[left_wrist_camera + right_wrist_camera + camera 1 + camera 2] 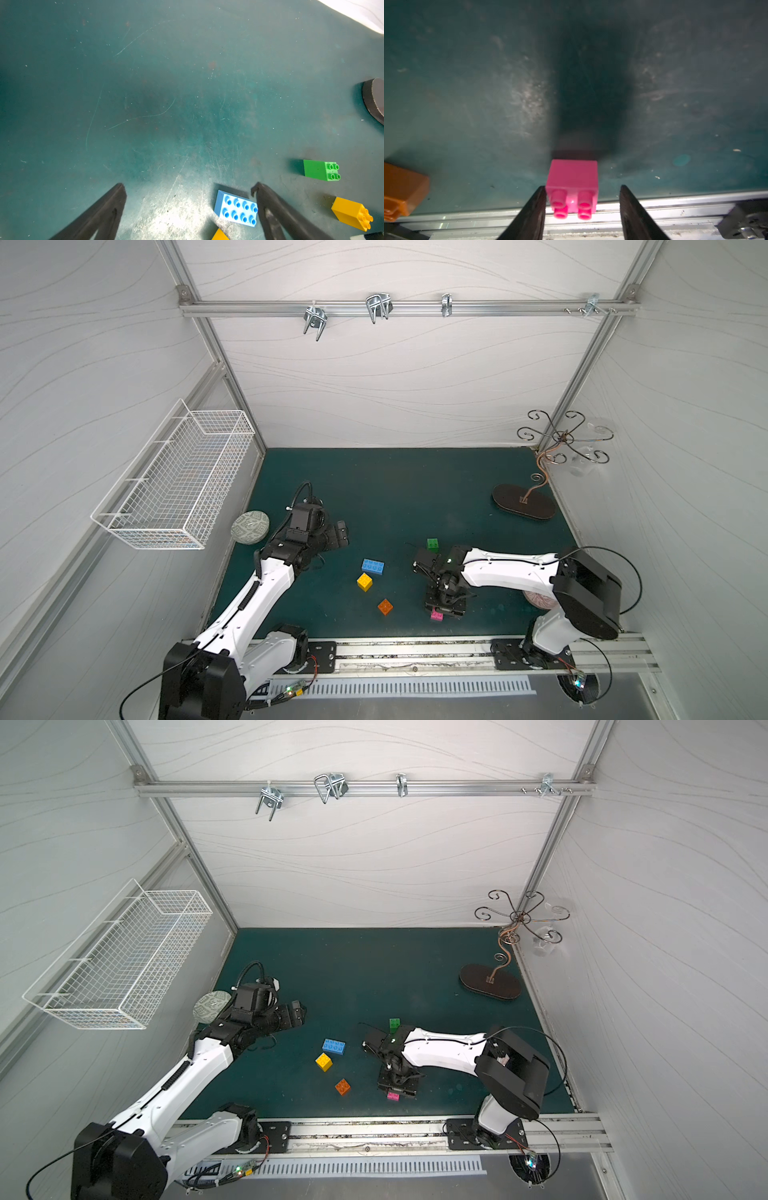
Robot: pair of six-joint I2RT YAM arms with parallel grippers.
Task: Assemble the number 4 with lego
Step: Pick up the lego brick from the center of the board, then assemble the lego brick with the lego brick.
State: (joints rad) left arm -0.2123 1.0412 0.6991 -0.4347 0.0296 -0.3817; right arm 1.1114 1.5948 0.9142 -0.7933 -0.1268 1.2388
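Right gripper (581, 186) straddled the pink brick (572, 178), lower centre of the right wrist view. It sat tight on 1 side with a gap on the other, so not yet clamped. Brick lay on its side at the mat (467, 83) front edge. Left gripper (189, 184) gaped wide, empty, beside the blue brick (236, 207).

Judged light, rigid, slick: pinch the flat walls, not the studs.

Both top views showed 1 yellow brick (364, 582); the left wrist view showed a 2nd yellow brick (351, 214), lower right.

On the tabletop (415, 497), the long brick (372, 566) lies just behind the middle cube (364, 582); front cube (385, 606) nearer the rail (415, 649); rear cube (432, 544) rightward; last cube (572, 178) between right pincer (581, 187) jaws.
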